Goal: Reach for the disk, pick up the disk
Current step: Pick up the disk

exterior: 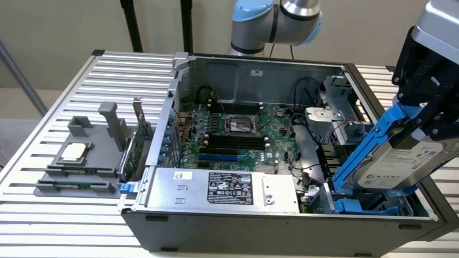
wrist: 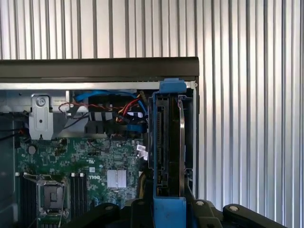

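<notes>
Jaws part-closed and clamped on the flat silver-grey rectangular metal disk (exterior: 410, 161). The black gripper (exterior: 423, 121) grips it by its blue plastic carrier rails (exterior: 358, 156), tilted steeply over the open dark-grey computer case (exterior: 287, 231), at the exterior view's right. It looks stiff, dense and shock-sensitive, so the rails are the safest hold. One disk, one gripper, one case.

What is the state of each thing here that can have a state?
case: open, inside exposed
disk: held by the gripper, tilted, over the case
gripper: shut on the disk
processor socket: bare, no cooler on it
chip: resting on the grey holder
</notes>
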You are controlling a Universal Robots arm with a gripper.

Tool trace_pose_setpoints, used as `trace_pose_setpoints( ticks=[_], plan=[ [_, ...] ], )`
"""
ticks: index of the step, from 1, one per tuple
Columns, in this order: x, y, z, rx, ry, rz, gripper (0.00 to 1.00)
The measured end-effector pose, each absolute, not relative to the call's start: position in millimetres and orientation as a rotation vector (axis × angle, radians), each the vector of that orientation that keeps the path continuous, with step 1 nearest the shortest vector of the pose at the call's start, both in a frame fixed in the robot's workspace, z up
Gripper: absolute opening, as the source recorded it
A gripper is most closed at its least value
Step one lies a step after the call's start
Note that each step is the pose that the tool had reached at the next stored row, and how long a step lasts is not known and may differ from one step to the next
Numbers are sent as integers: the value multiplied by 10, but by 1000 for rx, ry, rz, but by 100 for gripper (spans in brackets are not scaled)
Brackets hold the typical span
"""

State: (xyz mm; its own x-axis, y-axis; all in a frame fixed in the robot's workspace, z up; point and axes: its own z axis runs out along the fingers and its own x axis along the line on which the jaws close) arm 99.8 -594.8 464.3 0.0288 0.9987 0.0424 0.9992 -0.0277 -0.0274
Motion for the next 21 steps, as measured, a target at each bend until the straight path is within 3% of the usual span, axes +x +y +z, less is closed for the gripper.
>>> trace_pose_setpoints(
  ticks=[21],
  plan=[
    [1051, -5924, 4588, -2220, -2159, -10, 33]
  ],
)
